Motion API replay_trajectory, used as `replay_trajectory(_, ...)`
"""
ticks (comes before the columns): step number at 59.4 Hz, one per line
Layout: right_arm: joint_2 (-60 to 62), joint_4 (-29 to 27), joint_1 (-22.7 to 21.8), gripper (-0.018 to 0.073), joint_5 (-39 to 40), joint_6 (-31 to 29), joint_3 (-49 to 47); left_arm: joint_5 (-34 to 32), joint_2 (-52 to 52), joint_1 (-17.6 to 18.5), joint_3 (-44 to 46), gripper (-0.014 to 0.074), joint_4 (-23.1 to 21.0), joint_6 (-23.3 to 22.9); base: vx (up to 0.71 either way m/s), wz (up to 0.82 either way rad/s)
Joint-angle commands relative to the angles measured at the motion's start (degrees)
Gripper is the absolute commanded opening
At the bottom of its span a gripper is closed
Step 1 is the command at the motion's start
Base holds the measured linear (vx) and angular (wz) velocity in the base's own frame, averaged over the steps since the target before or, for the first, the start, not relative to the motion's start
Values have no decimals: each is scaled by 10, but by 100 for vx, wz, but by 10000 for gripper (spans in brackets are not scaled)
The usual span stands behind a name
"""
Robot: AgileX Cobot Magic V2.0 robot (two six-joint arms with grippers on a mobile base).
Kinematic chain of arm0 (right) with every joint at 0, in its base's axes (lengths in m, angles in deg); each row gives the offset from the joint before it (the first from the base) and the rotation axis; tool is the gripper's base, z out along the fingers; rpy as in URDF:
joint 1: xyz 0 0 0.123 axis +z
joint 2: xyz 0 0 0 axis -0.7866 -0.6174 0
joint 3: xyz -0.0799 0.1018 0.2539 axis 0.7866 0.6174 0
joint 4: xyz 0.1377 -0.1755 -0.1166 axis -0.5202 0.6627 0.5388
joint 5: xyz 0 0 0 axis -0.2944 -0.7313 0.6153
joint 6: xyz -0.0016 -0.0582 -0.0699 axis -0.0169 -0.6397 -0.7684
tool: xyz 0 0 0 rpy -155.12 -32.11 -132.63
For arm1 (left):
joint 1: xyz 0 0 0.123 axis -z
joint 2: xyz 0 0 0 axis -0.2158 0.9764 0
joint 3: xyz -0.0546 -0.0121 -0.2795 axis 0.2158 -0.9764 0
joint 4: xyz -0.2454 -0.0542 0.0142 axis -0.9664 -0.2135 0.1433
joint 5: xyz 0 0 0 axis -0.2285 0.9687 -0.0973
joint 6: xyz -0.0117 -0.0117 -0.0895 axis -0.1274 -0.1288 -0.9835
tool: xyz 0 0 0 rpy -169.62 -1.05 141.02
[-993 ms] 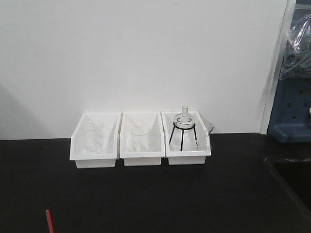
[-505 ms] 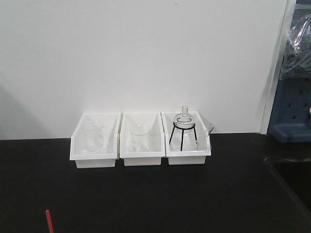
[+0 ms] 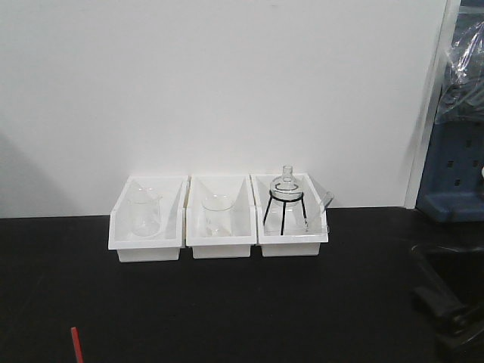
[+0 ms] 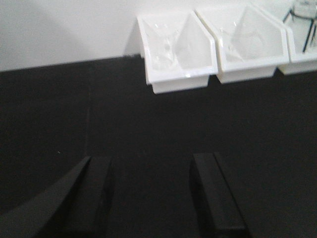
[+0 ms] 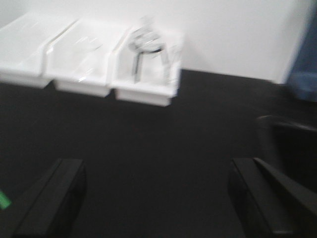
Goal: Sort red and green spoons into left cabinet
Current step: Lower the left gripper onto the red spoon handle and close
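The red spoon's handle (image 3: pixel 76 344) shows at the bottom left edge of the front view, lying on the black bench. A sliver of bright green, probably the green spoon (image 5: pixel 3 200), sits at the far left edge of the right wrist view. My left gripper (image 4: pixel 153 196) is open and empty above bare black bench. My right gripper (image 5: pixel 156 198) is open wide and empty, also above the bench. Part of the right arm (image 3: pixel 445 310) shows at the lower right of the front view. The left cabinet is out of view.
Three white bins (image 3: pixel 219 243) stand in a row against the white wall, holding glass beakers (image 3: pixel 145 212) and a flask on a black tripod (image 3: pixel 285 200). A blue unit (image 3: pixel 454 174) stands at the right. A dark sink edge (image 5: pixel 285 124) lies on the bench's right.
My right arm has come into the front view at the lower right. The red spoon and the bins have not moved.
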State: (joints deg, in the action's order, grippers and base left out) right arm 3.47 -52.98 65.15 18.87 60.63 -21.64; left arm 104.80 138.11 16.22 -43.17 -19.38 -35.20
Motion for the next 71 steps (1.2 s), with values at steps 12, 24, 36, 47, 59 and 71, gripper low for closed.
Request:
replay_trajectory(12, -98, -3, 138, 622, 51, -77, -19, -90, 36, 9, 22, 464, -80, 94, 0, 0)
replay_trajectory(24, -167, -6, 149, 605, 100, -76, -19, -135, 37, 9, 21, 464, -80, 90, 0, 0)
replay_trajectory(36, -189, -3, 149, 589, 105, -76, -19, -146, 43, 9, 21, 477, -115, 66, 0, 0)
replay_trajectory(47, -188, -3, 149, 588, 118, -76, -19, -126, 93, 9, 21, 542, -142, 65, 0, 0)
replay_trajectory(59, -188, -3, 149, 588, 124, -85, -19, -109, 155, 20, 21, 566, -180, 67, 0, 0)
replay_trajectory(71, -188, -3, 149, 588, 132, -85, -19, -139, 219, 69, 21, 566, -179, 71, 0, 0)
